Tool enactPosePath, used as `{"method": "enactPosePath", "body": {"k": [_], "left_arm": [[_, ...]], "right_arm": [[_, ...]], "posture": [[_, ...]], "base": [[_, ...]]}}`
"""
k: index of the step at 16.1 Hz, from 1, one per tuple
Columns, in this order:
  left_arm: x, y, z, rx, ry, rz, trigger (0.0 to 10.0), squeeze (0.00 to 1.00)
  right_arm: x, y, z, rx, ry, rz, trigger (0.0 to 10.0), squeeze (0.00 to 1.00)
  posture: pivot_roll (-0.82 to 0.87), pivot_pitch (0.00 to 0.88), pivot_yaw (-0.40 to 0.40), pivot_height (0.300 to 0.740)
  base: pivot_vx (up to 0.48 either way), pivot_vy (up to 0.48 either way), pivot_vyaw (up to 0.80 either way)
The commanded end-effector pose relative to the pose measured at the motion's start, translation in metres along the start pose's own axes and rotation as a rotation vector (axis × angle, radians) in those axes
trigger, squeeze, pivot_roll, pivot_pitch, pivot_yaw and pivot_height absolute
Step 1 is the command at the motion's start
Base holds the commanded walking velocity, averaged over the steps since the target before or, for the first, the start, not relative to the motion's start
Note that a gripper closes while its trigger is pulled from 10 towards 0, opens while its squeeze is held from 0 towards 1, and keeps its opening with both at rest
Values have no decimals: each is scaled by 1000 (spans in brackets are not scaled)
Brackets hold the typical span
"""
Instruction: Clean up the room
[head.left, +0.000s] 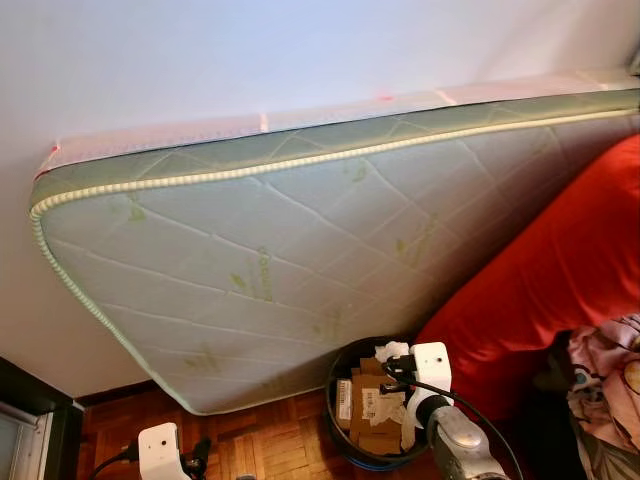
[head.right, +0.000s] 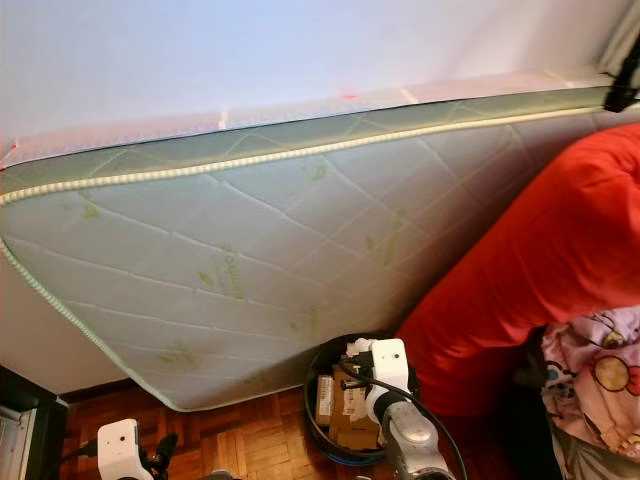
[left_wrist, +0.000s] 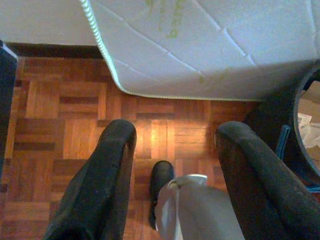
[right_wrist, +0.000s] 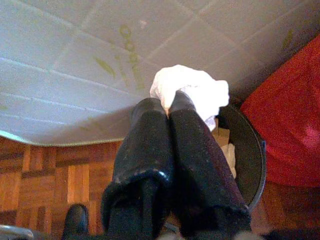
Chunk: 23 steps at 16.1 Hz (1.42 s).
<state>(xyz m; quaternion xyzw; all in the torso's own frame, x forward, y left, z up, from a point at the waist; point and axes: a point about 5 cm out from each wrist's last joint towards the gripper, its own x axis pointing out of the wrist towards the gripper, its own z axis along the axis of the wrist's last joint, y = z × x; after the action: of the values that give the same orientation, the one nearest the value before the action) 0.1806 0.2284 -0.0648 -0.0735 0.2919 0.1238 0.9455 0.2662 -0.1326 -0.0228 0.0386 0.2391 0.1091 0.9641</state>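
White crumpled tissue (right_wrist: 192, 92) sits clamped between the closed fingers of the right gripper (right_wrist: 172, 107), held just above the black bin (head.left: 345, 440), which stands on the parquet floor (left_wrist: 75, 125) against the leaning mattress (head.left: 300, 260) and beside the red bedding (head.left: 560, 270). Cardboard scraps (head.left: 375, 410) already lie in that bin, so the tidying looks partly done, with this wad apparently next to drop; the left gripper (left_wrist: 172, 145) hangs spread and empty near the bin. Green print on the mattress and labels on the cardboard are too blurred to read.
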Motion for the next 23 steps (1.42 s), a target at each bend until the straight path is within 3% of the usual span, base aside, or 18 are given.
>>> {"method": "enactPosePath", "body": {"k": [1, 8, 12, 17, 23], "left_arm": [[-4, 5, -8, -13, 38, 12, 10000, 0], [-6, 8, -11, -8, 53, 18, 10000, 0], [-5, 8, -9, -12, 36, 20, 10000, 0], [-5, 9, -7, -19, 16, 25, 10000, 0], [-10, 9, -10, -25, -19, 24, 10000, 0]], "right_arm": [[-1, 1, -5, -5, 30, -3, 10000, 0], [0, 2, -6, 20, 39, -12, 10000, 0], [4, -1, -2, 79, 74, -55, 10000, 0], [7, 5, 1, 66, 73, -33, 10000, 0], [4, -1, -6, 98, 101, -77, 10000, 0]], "posture": [[105, 160, -43, 665], [116, 169, -40, 665], [132, 187, -40, 665], [145, 208, -40, 655], [160, 244, -33, 655]], "base": [[0, 0, 0], [0, 0, 0], [0, 0, 0], [0, 0, 0], [0, 0, 0]]}}
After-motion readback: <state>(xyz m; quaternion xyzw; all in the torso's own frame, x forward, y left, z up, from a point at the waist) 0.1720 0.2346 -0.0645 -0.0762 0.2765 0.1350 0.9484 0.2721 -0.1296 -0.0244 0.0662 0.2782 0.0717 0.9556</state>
